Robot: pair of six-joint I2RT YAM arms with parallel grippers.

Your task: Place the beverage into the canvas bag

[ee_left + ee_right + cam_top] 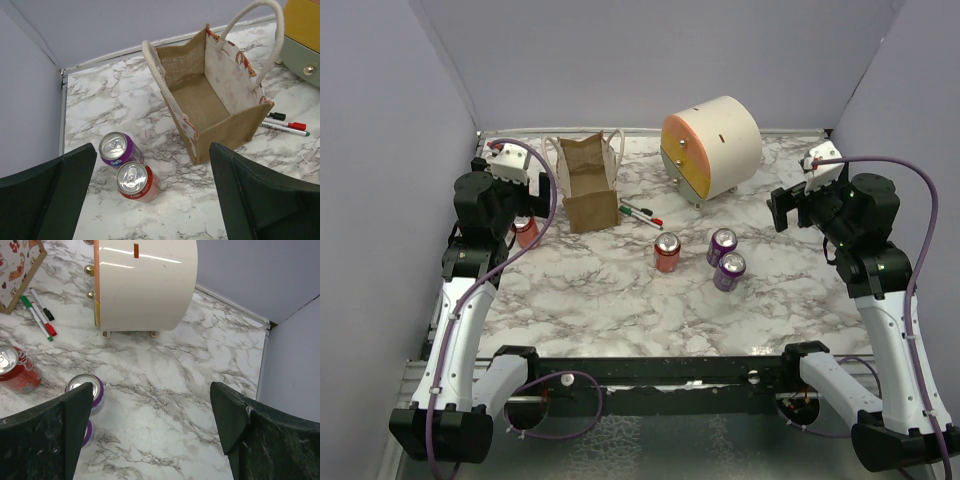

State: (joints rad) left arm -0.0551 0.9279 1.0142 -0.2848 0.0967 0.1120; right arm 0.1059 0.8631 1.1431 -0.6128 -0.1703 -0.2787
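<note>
- Marble-patterned table (pixel 620 300) with lilac walls around it, seen from above. The canvas bag (pixel 588 185) stands at the back left, mouth up. A cream-and-orange drum (pixel 710 148) is to its right, and some markers (pixel 640 213) lie between them. A middle red can (pixel 667 252) and two purple cans (pixel 722 245) stand mid-table, well apart from the bag. The left gripper (pixel 520 212) hovers just left of the bag, and the right gripper (pixel 782 208) hangs near the right edge.
- Left wrist view: the left gripper's jaws are spread wide and hold nothing. Below them a near red can (pixel 134 181) and a Fanta can (pixel 116 149) stand upright side by side, seemingly touching. The bag is just beyond, empty, with its white handles arching over the rim. These look like the handiest drinks.
  - To pick one, come straight down on the red can with the fingers on its free flanks, not the side against the Fanta can.
  - Grip below the rim and lift it upright, clear of the bag's edge.
  - Lower it between the handles so the light bag is neither snagged nor tipped.
- Right wrist view: the right gripper is also fully spread and bare, over open marble in front of the drum. One of the purple cans is by its left finger. It is best kept out of the way.
</note>
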